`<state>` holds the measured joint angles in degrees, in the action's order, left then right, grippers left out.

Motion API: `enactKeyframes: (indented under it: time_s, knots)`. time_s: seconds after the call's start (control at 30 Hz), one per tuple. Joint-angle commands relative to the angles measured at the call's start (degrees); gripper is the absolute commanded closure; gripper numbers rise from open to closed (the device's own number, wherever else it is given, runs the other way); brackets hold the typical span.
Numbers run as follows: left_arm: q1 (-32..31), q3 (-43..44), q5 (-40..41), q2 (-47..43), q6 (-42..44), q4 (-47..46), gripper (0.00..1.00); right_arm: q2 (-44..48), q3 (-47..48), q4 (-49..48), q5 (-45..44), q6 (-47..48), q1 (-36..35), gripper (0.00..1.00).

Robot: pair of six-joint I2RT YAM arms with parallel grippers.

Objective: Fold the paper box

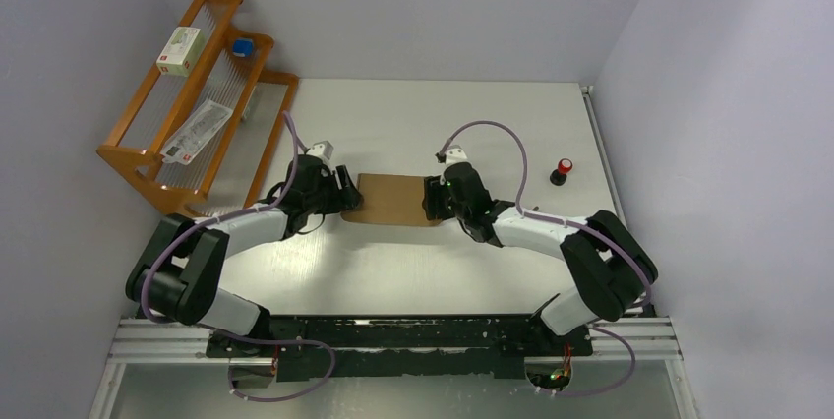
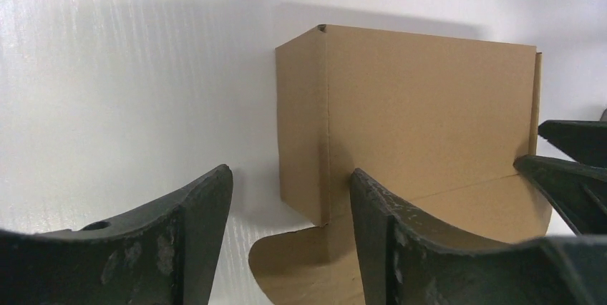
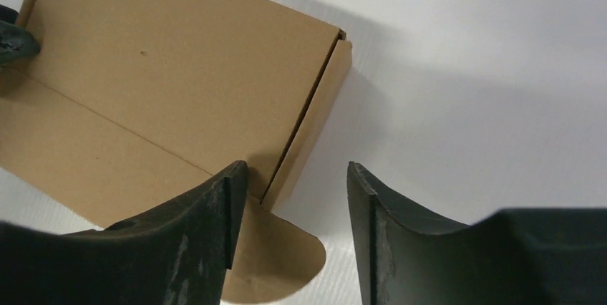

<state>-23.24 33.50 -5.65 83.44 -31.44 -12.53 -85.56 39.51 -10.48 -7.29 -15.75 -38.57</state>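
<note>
The left claw (image 2: 288, 172) and right claw (image 3: 297, 165), both released, are straddling the end flaps (image 2: 300, 126) of the paper box (image 1: 393, 200) on the table (image 1: 443, 114), seemingly lining up to pinch them upright.

paper box (image 1: 398, 200) on table (image 1: 423, 271), rack (image 1: 187, 104) behind left

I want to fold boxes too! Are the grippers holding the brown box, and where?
Nothing is held yet. Both grippers are open: the left gripper straddles the left side flap of the paper box, the right gripper the right side flap.
</note>
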Motion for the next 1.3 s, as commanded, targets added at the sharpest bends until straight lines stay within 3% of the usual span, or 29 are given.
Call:
enactKeyframes:
  time_s: [0.0, 0.17, 0.4, 0.63, 0.73, 0.9, 1.03, 1.13, 1.27]
  knots:
    - [-0.57, 0.66, -1.70, 1.52, 1.38, -1.56, 0.36, -1.79, -2.42, -3.25, 3.74, -5.15, 0.56, 0.46]
    - [-0.65, 0.75, -1.38, 2.27, 1.56, -1.71, 0.40, 0.71, -5.96, -4.28, 6.88, -7.37, 0.48, 0.54]
    - [-0.66, 4.01, -0.52, 3.28, 1.62, -1.35, 0.39, 7.02, -7.85, -1.96, 10.11, -9.63, -0.25, 0.54]
    - [-0.64, 6.98, 3.88, 0.08, 0.43, 1.10, 0.34, 13.99, -7.59, 4.12, 2.33, -1.88, -3.77, 0.45]
    - [-0.53, 6.44, 5.52, -5.62, -2.26, 1.90, 0.28, 15.89, -6.45, 4.99, -3.12, 3.95, -9.20, 0.34]
    - [-0.21, 2.82, 9.12, -13.30, -7.11, 2.17, 0.17, 12.69, -2.37, 6.94, -13.46, 14.31, -18.19, 0.23]
    - [1.17, -1.48, 7.33, -17.27, -11.26, 1.96, 0.10, 7.57, 1.98, 7.94, -17.79, 18.52, -20.30, 0.19]
    - [1.83, -4.14, 6.19, -19.09, -12.54, 3.15, 0.09, 4.54, 5.31, 7.49, -16.10, 19.04, -18.40, 0.18]
    - [2.05, -7.39, 3.87, -22.09, -12.35, 4.09, 0.10, 1.53, 9.52, 7.50, -5.82, 16.49, -10.98, 0.20]
